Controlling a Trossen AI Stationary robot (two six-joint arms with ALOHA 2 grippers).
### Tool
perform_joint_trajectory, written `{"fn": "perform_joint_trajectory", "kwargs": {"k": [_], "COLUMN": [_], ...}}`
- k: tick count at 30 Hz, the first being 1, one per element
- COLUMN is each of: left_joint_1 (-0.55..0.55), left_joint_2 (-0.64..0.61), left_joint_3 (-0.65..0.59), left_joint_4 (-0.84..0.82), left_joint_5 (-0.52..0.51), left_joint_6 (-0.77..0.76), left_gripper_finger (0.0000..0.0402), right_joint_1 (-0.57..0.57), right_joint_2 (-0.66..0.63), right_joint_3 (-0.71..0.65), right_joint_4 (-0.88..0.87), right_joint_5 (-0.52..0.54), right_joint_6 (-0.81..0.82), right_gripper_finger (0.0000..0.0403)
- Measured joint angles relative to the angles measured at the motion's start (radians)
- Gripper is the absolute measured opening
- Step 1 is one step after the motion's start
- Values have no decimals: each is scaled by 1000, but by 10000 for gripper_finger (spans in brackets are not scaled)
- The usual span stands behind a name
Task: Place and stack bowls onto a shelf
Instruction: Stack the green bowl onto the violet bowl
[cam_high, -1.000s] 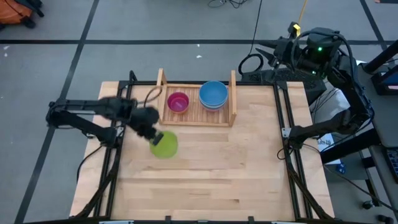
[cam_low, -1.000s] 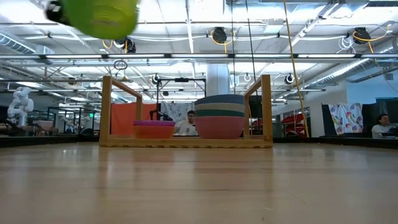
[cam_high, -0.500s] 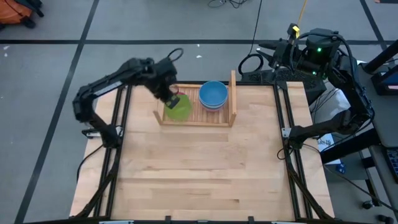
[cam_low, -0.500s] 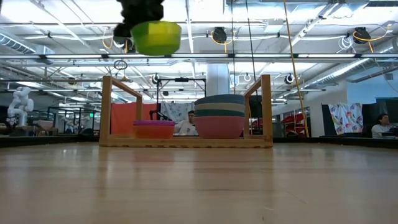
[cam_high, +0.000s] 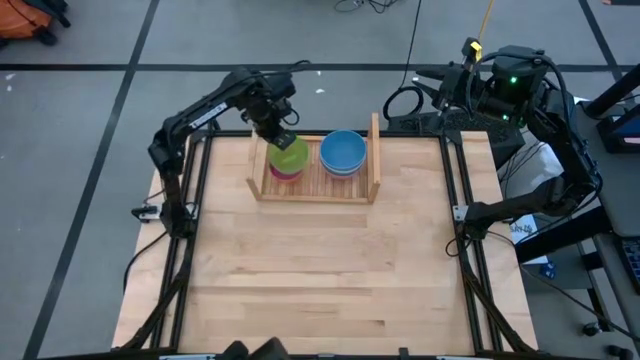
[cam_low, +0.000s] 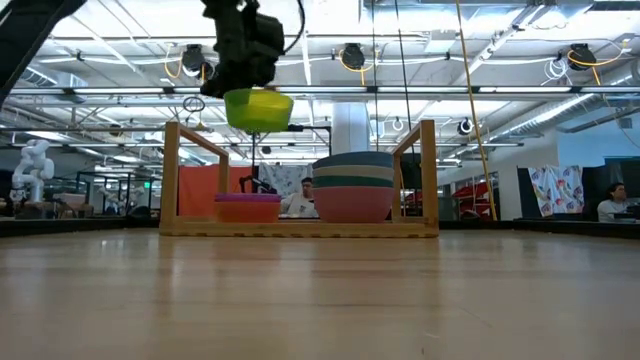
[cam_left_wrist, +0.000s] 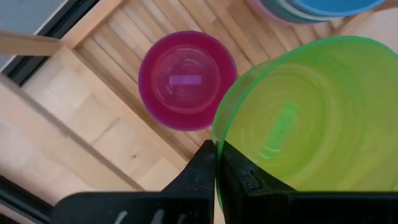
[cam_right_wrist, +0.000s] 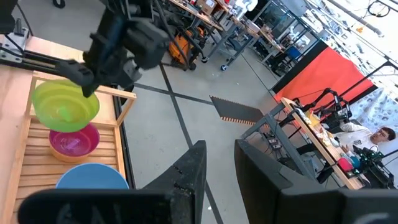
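Alignment decides it — the left gripper (cam_high: 280, 138), clamped on the green bowl's (cam_high: 289, 155) rim, holds it in the air almost directly over the magenta bowl (cam_left_wrist: 186, 81) on the shelf (cam_high: 375, 150), slightly off-centre.

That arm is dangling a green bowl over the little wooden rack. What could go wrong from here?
The left claw pinches the green bowl only by its rim, so it might slip. It hangs well above the magenta bowl; let go from there, it could bounce or land crooked. Lowered off-centre, it may bump the shelf side board or the blue-topped stack.
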Motion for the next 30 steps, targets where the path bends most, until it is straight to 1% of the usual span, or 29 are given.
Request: {"fn": "perform_joint_trajectory", "kwargs": {"k": [6,16,20,25,30], "left_joint_1": [13,41,56,77,82], "left_joint_2": [51,94,89,90,91], "left_joint_3": [0,0,0,-3,-39], "left_joint_4": [7,54,58,80,105], "left_joint_5": [-1,-50,-105,-107,-73], "left_joint_6": [51,110,118,120,120], "left_gripper_finger": [3,3,3,3,3], "right_joint_1": [0,0,0,0,0], "right_joint_2": [0,0,0,0,0], "right_joint_3": [0,0,0,0,0], "right_joint_4": [0,0,0,0,0], "right_joint_5": [0,0,0,0,0], "right_joint_6": [0,-15,-20,-22,-23], "right_gripper_finger": [77,77,77,77,77]}}
